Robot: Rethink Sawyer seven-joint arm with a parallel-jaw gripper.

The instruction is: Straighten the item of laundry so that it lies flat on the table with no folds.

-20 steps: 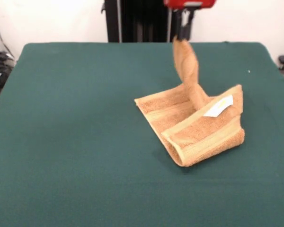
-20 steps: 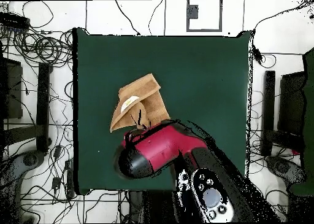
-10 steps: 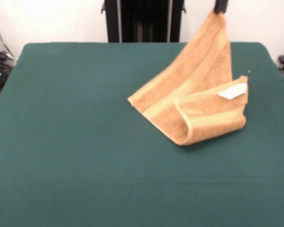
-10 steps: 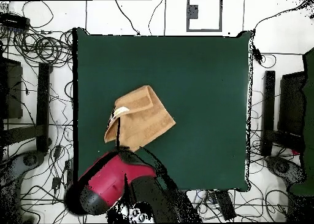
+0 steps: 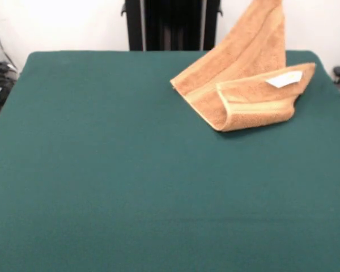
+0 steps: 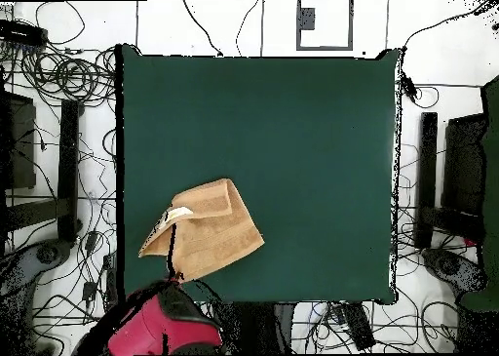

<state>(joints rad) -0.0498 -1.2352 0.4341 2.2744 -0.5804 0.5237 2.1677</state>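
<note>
The orange-tan towel [image 5: 238,85] lies at the far right of the green table [image 5: 102,170], near the table's far edge. One corner is lifted and rises out of the picture's top. The lower part is folded over itself, with the white label [image 5: 284,79] on top. In the overhead view the towel [image 6: 205,235] sits near the table's bottom left edge, with the label [image 6: 178,214] on its left. My gripper [image 6: 175,269] shows only there, at the towel's lower edge under the red arm [image 6: 156,328], shut on the lifted corner.
The black pedestal [image 5: 170,25] stands just behind the table's far edge. Cables [image 6: 58,74] and dark equipment [image 6: 429,177] lie on the floor around the table. The towel is close to the table's edge [image 6: 120,245] on the robot's side.
The arm has drawn back toward the base, pulling the towel by its corner toward the robot's edge of the table. The gripper has left the front view.
</note>
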